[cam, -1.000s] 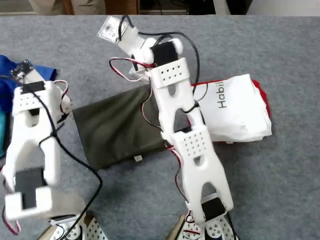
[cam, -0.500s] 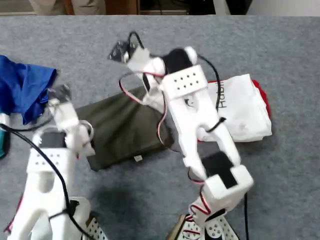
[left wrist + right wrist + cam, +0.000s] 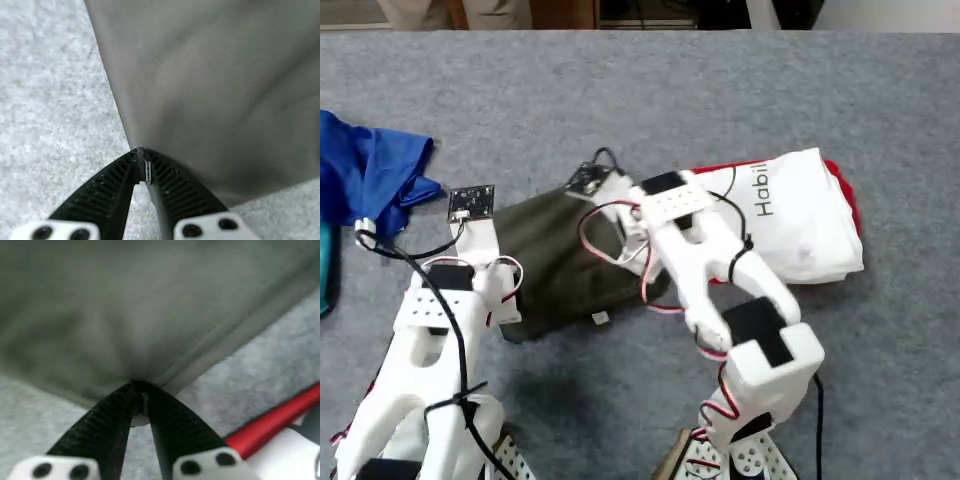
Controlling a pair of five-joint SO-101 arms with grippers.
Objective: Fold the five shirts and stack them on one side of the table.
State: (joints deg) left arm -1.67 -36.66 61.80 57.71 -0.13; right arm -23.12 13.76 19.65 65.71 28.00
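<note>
Left gripper is empty, fingers together, at one edge of the folded olive-green fabric shirt; right gripper is shut and empty at another edge. Shirt is lying mid grey felt table, beside the folded white fabric shirt.

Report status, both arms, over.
Left gripper shut, empty, at edge of olive shirt. Right gripper shut, empty, at its other side, near the red shirt. Olive shirt folded, flat on table. White shirt stacked on red; blue shirt heaped aside.
</note>
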